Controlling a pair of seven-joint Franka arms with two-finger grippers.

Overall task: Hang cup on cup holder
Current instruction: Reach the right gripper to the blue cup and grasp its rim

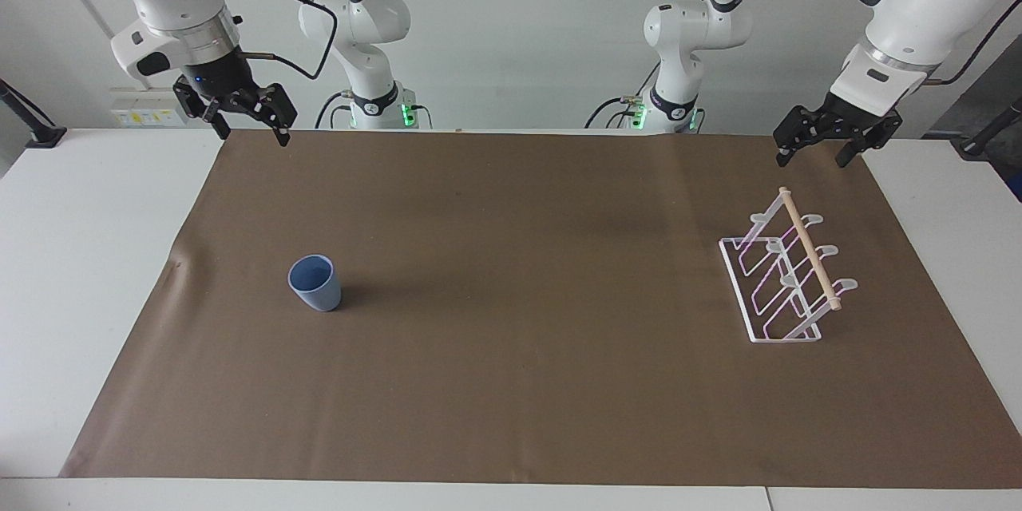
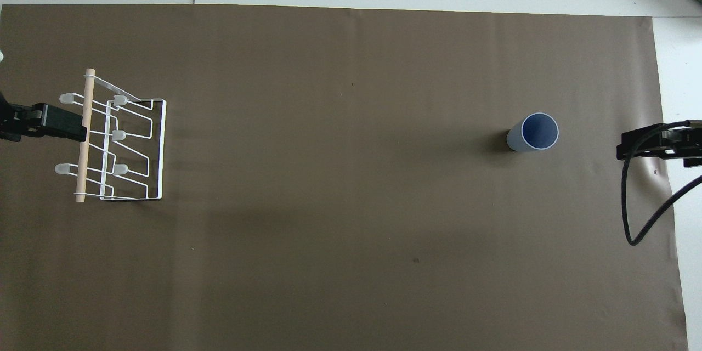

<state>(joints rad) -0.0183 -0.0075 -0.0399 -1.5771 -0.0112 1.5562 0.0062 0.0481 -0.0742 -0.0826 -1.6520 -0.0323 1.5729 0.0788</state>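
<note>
My right gripper (image 1: 249,124) and left gripper (image 1: 816,146) hang spread and empty over the mat's (image 1: 511,383) two ends. The cup (image 1: 314,283) stands upright toward my right arm's end, well apart from the cup holder (image 1: 786,279) below my left gripper; bare surface (image 1: 88,255) flanks the mat.

A white worktop (image 1: 96,271) is covered across most of its surface by a large brown paper sheet (image 1: 527,351), with bare white margins showing at both ends and along the edge farthest from the robots. A plain pale wall (image 1: 519,24) rises at the robots' end, with a white socket strip (image 1: 148,117) low on it. Soft, even light falls from above, leaving only faint shadows on the sheet.
</note>
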